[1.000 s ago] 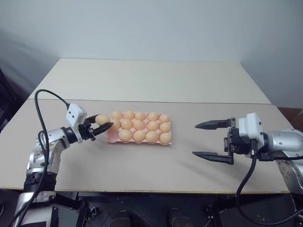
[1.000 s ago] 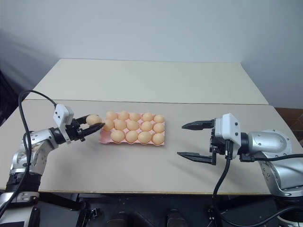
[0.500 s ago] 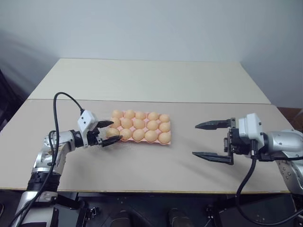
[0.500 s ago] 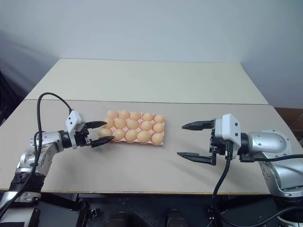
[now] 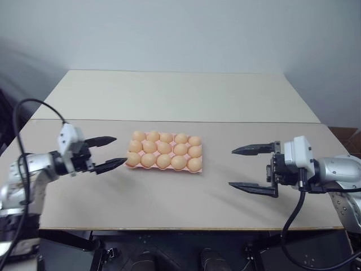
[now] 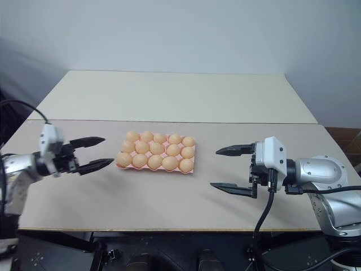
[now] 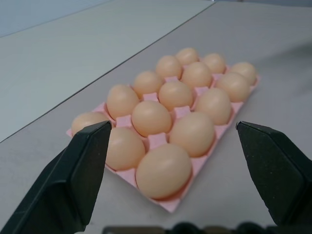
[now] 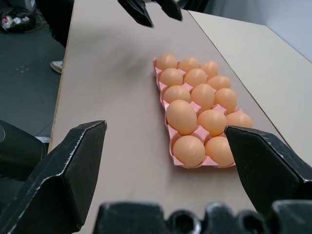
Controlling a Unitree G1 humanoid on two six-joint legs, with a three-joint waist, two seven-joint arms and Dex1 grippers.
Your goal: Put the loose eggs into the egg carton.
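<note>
On a pale table (image 5: 169, 203), the egg carton (image 5: 164, 168) lies flat, a pink tray with a tan-orange egg in each of its fifteen cups; the eggs (image 5: 164, 147) sit in three rows of five. Just to the carton's left, the left gripper (image 5: 113, 151) points toward it, its black fingers spread apart and empty. Well to the carton's right, the right gripper (image 5: 237, 167) also faces it, fingers wide apart, holding nothing.

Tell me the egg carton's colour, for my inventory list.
Pale pink egg carton, clearest in the left wrist view.
</note>
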